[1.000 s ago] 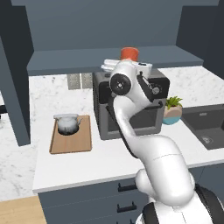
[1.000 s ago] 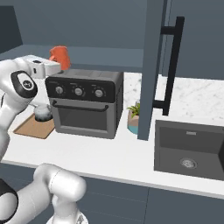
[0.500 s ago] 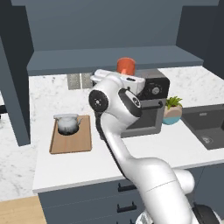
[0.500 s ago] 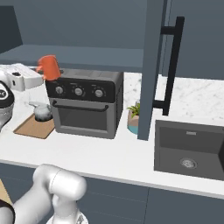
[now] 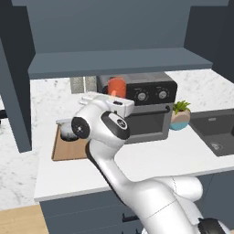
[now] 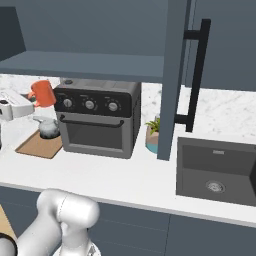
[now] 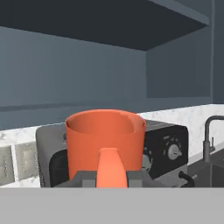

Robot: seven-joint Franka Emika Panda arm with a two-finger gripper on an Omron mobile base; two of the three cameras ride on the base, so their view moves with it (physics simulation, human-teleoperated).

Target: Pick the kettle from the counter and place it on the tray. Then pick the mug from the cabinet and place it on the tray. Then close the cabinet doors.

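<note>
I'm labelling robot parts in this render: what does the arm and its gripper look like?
The arm is glossy white with rounded, bulbous links and a dark round joint cap rimmed in grey. The gripper has a white boxy hand and small dark grey fingertips. No cables show.

The arm hides the right part of the kettle (image 5: 68, 131) and part of the tray (image 5: 64, 151) below the gripper (image 7: 111, 178), whose fingertips grip the mug's handle.

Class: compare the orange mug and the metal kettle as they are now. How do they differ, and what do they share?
The mug is plain orange; the kettle is silvery-grey. The mug is held in the air by the gripper; the kettle sits on the tray. The mug is an open cylinder; the kettle is squat, round. Both stand upright.
</note>
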